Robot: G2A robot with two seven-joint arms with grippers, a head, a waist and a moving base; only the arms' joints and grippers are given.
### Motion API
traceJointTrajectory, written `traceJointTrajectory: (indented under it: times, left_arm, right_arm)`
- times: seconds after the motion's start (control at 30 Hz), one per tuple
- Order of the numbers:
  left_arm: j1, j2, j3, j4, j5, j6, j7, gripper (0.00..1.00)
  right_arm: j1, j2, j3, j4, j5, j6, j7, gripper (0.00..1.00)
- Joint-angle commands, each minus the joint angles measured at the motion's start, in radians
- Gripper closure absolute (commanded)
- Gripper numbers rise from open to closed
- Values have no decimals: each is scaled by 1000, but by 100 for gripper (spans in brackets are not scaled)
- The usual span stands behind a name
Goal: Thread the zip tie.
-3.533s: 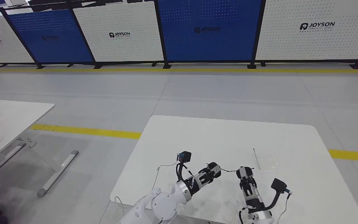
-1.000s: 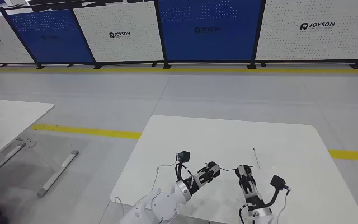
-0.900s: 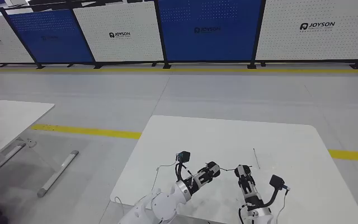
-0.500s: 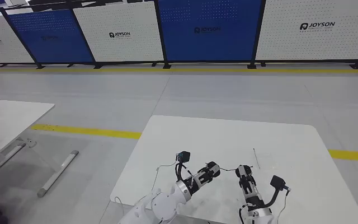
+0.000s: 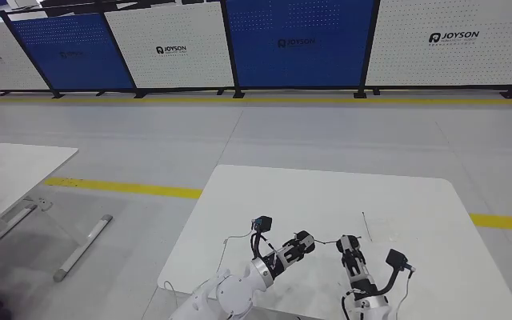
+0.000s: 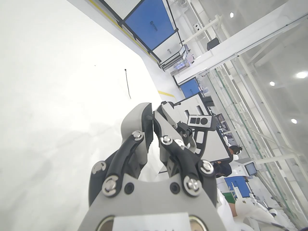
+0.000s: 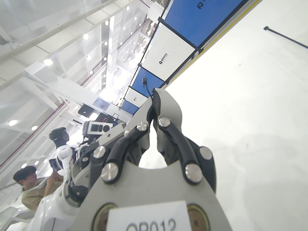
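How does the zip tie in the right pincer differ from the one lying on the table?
The held zip tie is clamped in the shut right pincer; the loose zip tie lies flat, untouched. The held one curves near its head; the loose one is almost straight. Both are thin and black.

A thin black plastic zip tie (image 5: 324, 241) spans the gap low in the middle of the top view, one end pinched in the left gripper (image 5: 310, 238) and the other in the right gripper (image 5: 342, 242). Its small square head (image 7: 144, 80) pokes past the right fingertips. A second black zip tie (image 5: 365, 226) lies straight and flat on the white table (image 5: 320, 192), just to the upper right.
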Motion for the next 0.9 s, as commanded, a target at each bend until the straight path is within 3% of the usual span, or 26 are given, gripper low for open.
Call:
traceJointTrajectory:
  times: [0.0,0.87]
  left_arm:
    - [0,0,0,0,0,0,0,100]
    - [0,0,0,0,0,0,0,100]
  right_arm:
    - [1,-1,-1,2,-2,0,0,100]
    - [-4,-4,5,-1,-15,-12,4,100]
